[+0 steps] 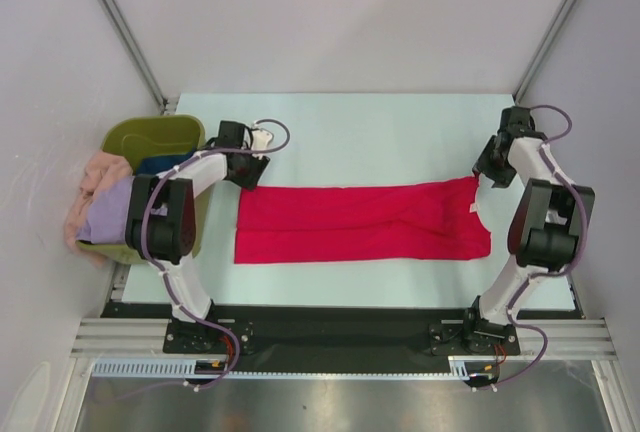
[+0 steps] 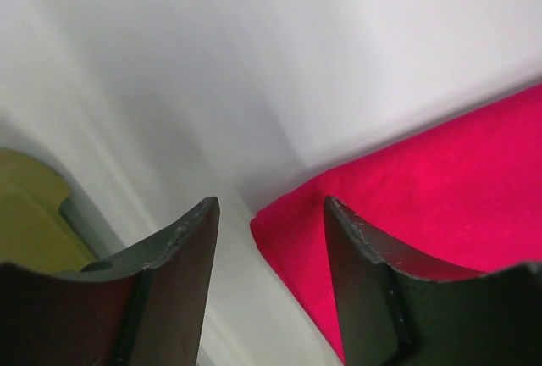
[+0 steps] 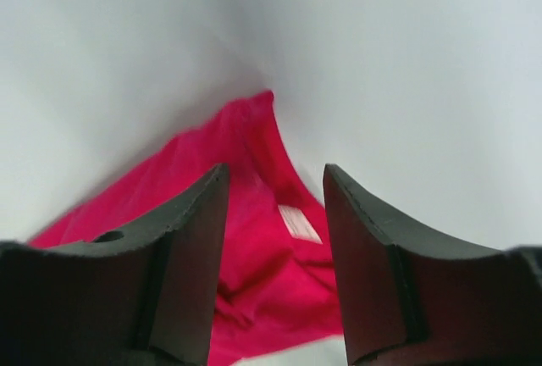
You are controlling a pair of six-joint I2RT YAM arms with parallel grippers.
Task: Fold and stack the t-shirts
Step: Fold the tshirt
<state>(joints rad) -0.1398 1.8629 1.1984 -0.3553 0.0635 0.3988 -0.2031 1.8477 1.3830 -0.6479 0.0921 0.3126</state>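
Observation:
A bright red t-shirt (image 1: 360, 223) lies flat on the table as a long folded strip, its neck end with a small white label (image 1: 473, 209) at the right. My left gripper (image 1: 247, 174) is open just above the strip's far left corner (image 2: 279, 218), with nothing between its fingers. My right gripper (image 1: 487, 172) is open above the far right corner at the neck (image 3: 262, 129), where the label (image 3: 299, 222) shows between its fingers. Lavender (image 1: 105, 216), peach-pink (image 1: 92, 177) and dark blue (image 1: 160, 164) t-shirts sit in the tub.
An olive-green plastic tub (image 1: 150, 137) stands at the table's left edge, close to my left arm. White walls and metal frame posts (image 1: 125, 27) enclose the back and sides. The pale table (image 1: 380, 137) stretches behind the red t-shirt.

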